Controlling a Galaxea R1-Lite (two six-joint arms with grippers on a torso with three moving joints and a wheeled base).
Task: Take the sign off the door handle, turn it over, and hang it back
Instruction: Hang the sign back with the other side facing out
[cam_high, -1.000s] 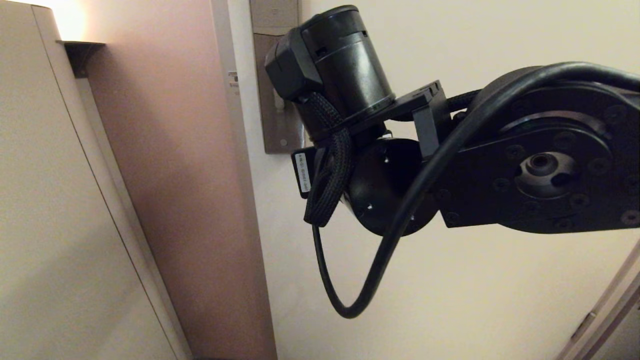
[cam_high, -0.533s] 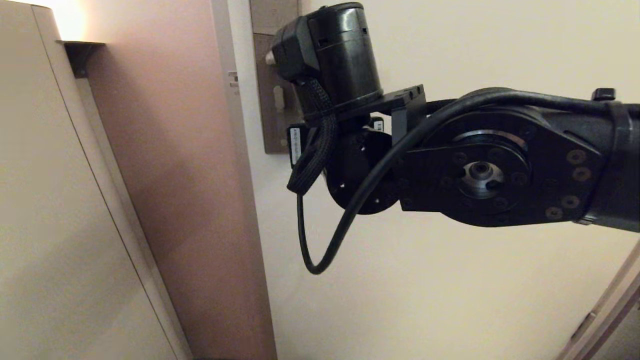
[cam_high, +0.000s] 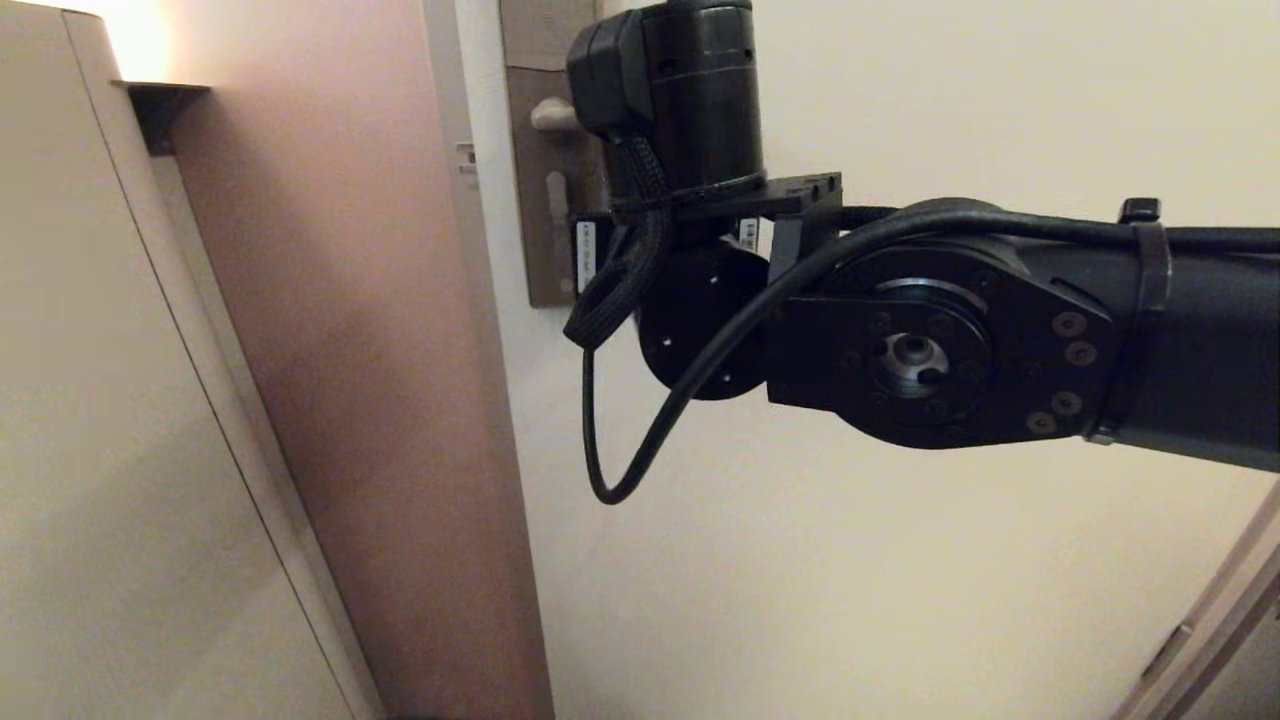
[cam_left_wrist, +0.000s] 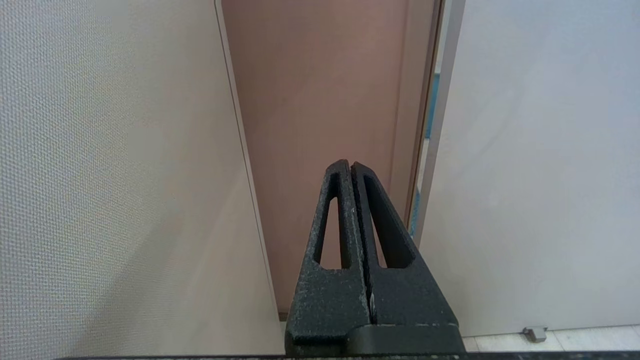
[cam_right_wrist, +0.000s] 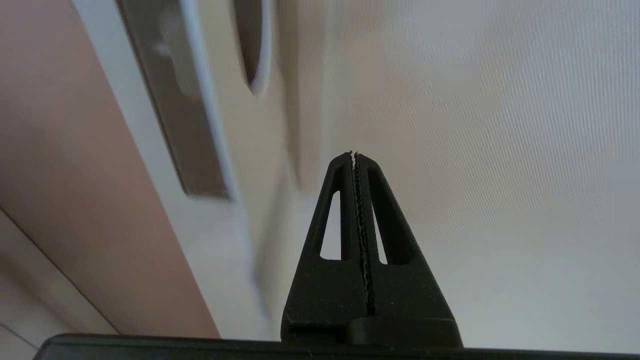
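The door handle (cam_high: 553, 115) shows only as a pale stub on its tall brown-grey backplate (cam_high: 540, 200); my right wrist (cam_high: 690, 100) covers the rest. The backplate also shows in the right wrist view (cam_right_wrist: 170, 100). Beside it there, a dark rounded shape with a pale edge (cam_right_wrist: 252, 50) hangs blurred; I cannot tell whether it is the sign. My right gripper (cam_right_wrist: 354, 154) is shut and empty, pointing level at the door just beside the backplate. Its fingers are hidden in the head view. My left gripper (cam_left_wrist: 349, 164) is shut and empty, low, facing the door frame.
A pinkish-brown frame panel (cam_high: 350, 350) runs left of the cream door (cam_high: 900, 600). A cream wall panel (cam_high: 100, 450) stands further left. My right arm's black cable (cam_high: 620, 470) hangs in a loop below the wrist.
My right arm has risen and moved left towards the backplate. The wrist now stands more upright, and the handle's pale stub has come into view beside it.
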